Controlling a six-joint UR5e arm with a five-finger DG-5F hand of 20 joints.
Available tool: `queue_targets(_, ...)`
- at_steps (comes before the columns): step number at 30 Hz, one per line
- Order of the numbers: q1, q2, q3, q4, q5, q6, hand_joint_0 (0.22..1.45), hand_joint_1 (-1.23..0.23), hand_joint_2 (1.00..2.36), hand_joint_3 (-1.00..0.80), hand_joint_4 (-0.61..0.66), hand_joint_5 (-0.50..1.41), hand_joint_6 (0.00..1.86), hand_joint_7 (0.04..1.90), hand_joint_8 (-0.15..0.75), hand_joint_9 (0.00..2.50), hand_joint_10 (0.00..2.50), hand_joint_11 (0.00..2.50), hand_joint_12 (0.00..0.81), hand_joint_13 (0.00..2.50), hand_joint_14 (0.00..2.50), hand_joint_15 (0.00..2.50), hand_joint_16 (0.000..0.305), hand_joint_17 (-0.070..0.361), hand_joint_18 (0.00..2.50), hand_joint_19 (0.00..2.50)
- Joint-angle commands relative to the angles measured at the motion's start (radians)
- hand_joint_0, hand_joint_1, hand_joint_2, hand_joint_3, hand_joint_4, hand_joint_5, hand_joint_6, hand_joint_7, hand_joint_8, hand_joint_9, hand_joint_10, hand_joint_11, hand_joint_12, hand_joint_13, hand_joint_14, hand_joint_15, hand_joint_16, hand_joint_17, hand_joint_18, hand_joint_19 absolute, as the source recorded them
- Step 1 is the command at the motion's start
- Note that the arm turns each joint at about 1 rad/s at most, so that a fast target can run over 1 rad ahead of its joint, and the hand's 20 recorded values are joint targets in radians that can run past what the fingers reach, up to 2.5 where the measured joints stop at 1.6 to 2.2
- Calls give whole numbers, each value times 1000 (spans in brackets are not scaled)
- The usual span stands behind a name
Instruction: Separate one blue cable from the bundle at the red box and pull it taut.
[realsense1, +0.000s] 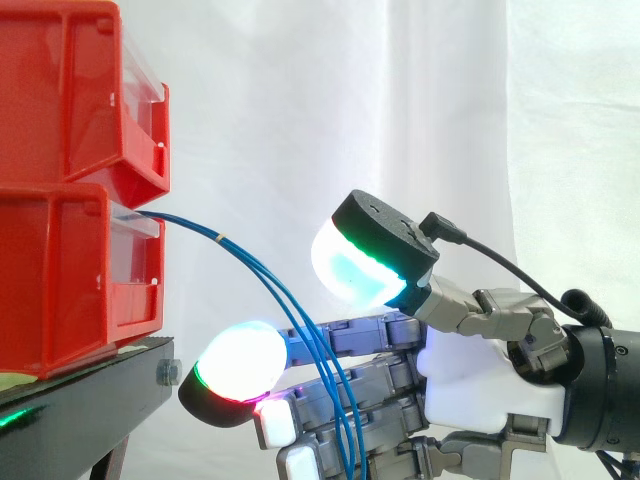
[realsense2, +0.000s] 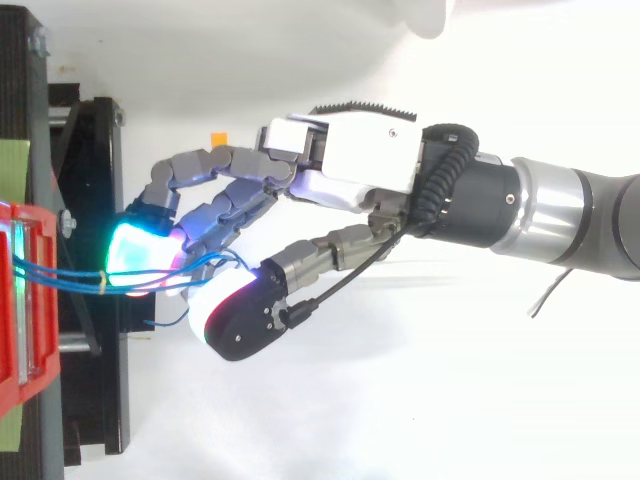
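Several thin blue cables (realsense1: 250, 260) leave the front of the lower red bin (realsense1: 60, 280) and arc down to the right, bound by a small yellow tie near the bin. In the top view the blue cables (realsense2: 70, 272) run from the red bin (realsense2: 15, 300) across the glowing finger pads (realsense2: 140, 255). My hand (realsense1: 490, 390) reaches in from the right, fingers nearly straight toward the bin. Its thumb pad (realsense1: 350, 268) is raised well above the fingers. The cables pass between thumb and fingers, and nothing pinches them. The hand (realsense2: 360, 160) is open.
A second red bin (realsense1: 70, 90) is stacked on the lower one. Both rest on a black stand (realsense1: 90, 390), whose edge lies just left of the fingertips. A white curtain hangs behind. A loose cable end curls below the fingers in the top view.
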Motion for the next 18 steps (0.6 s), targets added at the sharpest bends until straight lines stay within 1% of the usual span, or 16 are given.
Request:
queue_targets(1,-1,-1,1,1,-6,1,564,-666,1002,-465,219,-185,500,1129,322,753,11,848,370,937,20,744,41,93,709,637)
queue_targets(6,-1,-1,2,6,-6,1,568,-667,1003,-458,221,-184,500,1139,320,753,11,848,372,940,22,746,41,93,714,637)
queue_targets(12,-1,-1,2,6,-21,1,571,-667,1003,-456,214,-183,500,1146,318,755,11,862,370,948,21,751,41,93,721,635)
queue_targets(18,-1,-1,4,6,-21,2,574,-664,1003,-450,212,-182,515,1131,322,765,12,858,371,964,23,764,41,92,724,642)
